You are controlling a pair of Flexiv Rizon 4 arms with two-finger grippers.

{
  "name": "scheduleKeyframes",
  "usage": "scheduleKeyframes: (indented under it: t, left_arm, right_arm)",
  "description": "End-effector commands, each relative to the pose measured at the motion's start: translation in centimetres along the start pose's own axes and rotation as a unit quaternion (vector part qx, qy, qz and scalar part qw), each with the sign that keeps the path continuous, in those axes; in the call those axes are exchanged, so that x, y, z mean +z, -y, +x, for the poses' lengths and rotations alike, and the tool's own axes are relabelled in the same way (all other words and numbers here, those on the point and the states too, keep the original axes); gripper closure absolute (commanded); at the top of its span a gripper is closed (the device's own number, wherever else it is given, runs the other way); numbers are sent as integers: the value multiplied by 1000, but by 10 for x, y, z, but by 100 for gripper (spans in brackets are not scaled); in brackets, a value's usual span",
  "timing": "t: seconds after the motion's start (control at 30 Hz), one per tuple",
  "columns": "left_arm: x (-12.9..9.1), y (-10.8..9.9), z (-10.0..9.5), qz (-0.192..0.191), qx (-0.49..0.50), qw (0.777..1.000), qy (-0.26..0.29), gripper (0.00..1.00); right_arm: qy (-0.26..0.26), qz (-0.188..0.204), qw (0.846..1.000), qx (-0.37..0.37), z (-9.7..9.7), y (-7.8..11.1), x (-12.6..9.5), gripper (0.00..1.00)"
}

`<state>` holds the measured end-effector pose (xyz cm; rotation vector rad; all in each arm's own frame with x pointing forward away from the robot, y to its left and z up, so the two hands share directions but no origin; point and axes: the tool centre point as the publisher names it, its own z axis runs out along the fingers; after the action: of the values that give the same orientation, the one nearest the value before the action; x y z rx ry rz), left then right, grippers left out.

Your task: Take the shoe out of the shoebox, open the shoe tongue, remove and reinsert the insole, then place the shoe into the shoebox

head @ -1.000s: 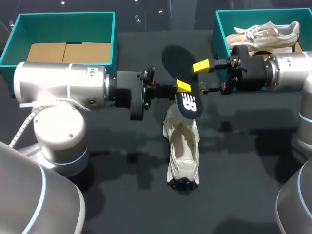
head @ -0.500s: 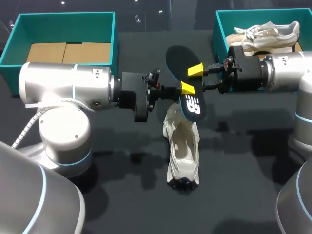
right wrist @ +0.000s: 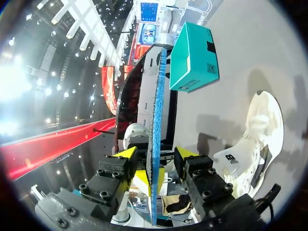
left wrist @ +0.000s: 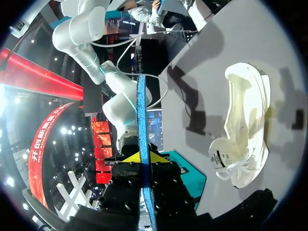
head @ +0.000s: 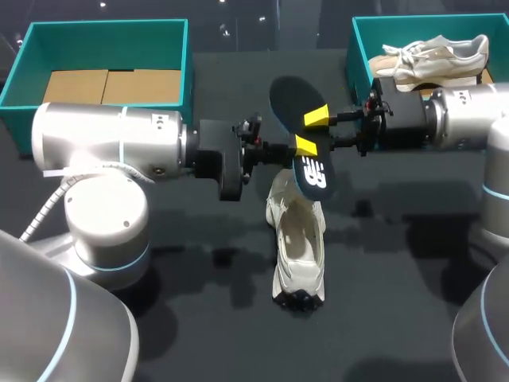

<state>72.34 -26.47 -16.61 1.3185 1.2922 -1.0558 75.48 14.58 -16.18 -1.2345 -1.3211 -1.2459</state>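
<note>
The left gripper (left wrist: pixel 144 158) pinches the insole (head: pixel 290 95), held roughly flat, at 12 o'clock from the shoe (head: pixel 298 247), the right gripper (right wrist: pixel 155 154) spread astride it, so letting go before the right closes could drop it.

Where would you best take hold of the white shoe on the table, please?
The white shoe stands on its sole with its mouth open upward, so probably come from above and pinch the collar rim, inside and outside.
</note>
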Motion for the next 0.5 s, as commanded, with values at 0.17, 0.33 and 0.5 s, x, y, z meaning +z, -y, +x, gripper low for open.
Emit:
scheduleKeyframes:
  t: [0.17,0.33,0.5]
  left_arm:
    - [4,-2,1,0,2,1000,-2,100]
    - [5,-2,1,-1,4,1000,-2,100]
    - [6,-1,2,0,5,1000,-3,100]
  right_arm:
    - [6,6,1000,7,1,1,3,58]
    - [2,11,1000,9,-1,0,6,65]
    - [-1,13,1000,6,-1,0,7,86]
